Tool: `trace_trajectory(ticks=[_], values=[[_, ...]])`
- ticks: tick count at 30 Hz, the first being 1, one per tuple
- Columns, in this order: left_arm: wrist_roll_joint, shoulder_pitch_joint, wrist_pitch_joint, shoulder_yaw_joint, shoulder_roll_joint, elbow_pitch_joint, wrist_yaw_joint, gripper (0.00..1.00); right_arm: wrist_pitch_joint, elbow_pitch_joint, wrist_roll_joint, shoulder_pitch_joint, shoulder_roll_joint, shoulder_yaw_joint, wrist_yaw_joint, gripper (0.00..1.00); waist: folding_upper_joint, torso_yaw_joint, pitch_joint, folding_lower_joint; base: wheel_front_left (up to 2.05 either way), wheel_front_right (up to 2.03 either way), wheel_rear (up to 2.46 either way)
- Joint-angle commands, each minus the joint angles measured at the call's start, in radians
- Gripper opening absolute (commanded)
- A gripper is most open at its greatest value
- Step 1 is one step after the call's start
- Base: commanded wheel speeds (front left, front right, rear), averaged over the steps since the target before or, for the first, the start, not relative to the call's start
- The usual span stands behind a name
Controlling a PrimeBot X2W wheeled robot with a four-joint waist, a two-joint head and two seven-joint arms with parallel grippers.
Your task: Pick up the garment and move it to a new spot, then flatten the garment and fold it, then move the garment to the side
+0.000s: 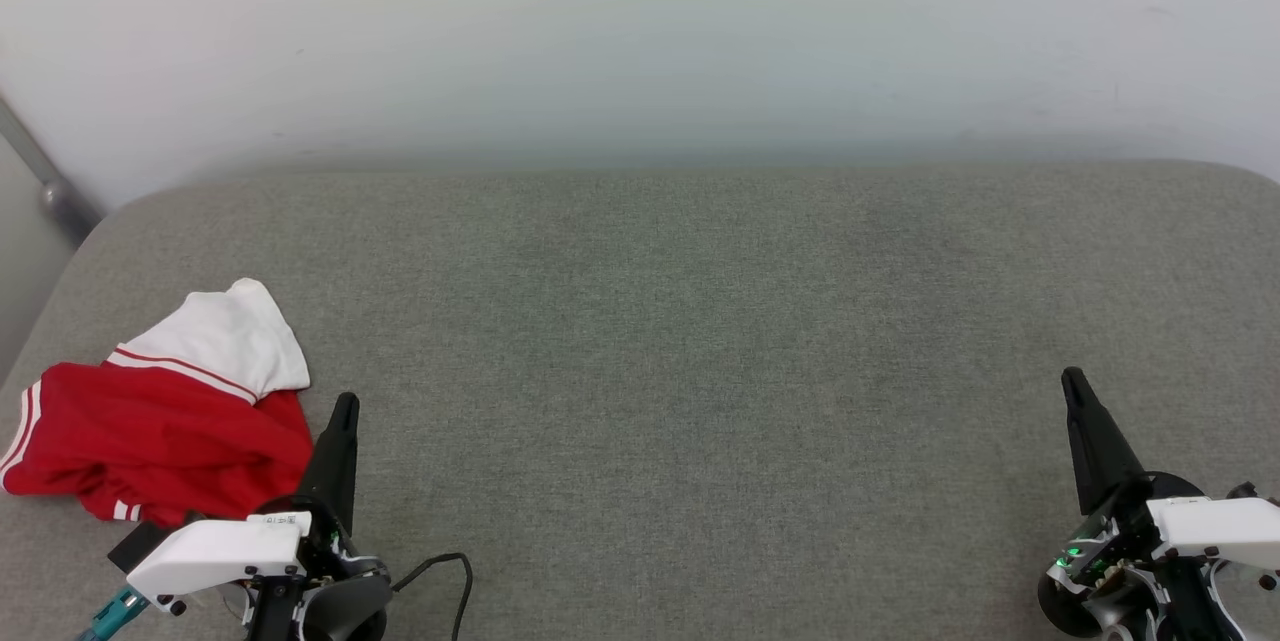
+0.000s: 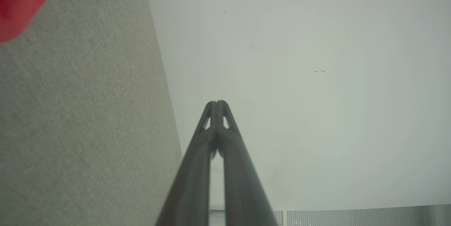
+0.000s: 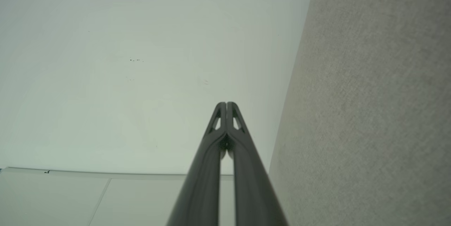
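Left tool (image 1: 345,403) beside bunched garment (image 1: 150,436) near left edge of grey cushion (image 1: 700,321)

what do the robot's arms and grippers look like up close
Both the left gripper and right gripper have two long, dark, tapering fingers with small triangular cut-outs near the tips. Each sits on a white housing. The left one carries a small label, a looping black cable and a teal connector; the right shows a green light.
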Motion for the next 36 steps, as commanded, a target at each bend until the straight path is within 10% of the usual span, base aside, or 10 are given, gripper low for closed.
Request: trace_trajectory(ticks=[1, 33, 34, 36], values=[[0.0, -0.008, 0.002, 0.001, -0.001, 0.0, -0.004, 0.0, 0.002, 0.001, -0.005, -0.011, 0.003, 0.001, 0.0, 0.0, 0.0, 0.0, 0.0, 0.0, 0.0, 0.0, 0.0], [0.0, -0.008, 0.001, 0.001, -0.001, 0.0, -0.004, 0.0, 0.002, 0.001, -0.005, -0.012, 0.003, 0.001, 0.0, 0.0, 0.0, 0.0, 0.0, 0.0, 0.0, 0.0, 0.0], [0.0, 0.002, 0.0, -0.001, 0.0, 0.003, 0.0, 1.0, 0.0, 0.003, 0.0, 0.002, 0.0, 0.0, 0.0, 1.0, 0.0, 0.0, 0.0, 0.0, 0.0, 0.0, 0.0], [0.001, 0.005, -0.004, -0.007, -0.001, 0.007, 0.0, 1.0, -0.004, 0.006, -0.002, 0.007, 0.0, 0.003, 0.0, 1.0, 0.0, 0.0, 0.0, 0.0, 0.0, 0.0, 0.0]])
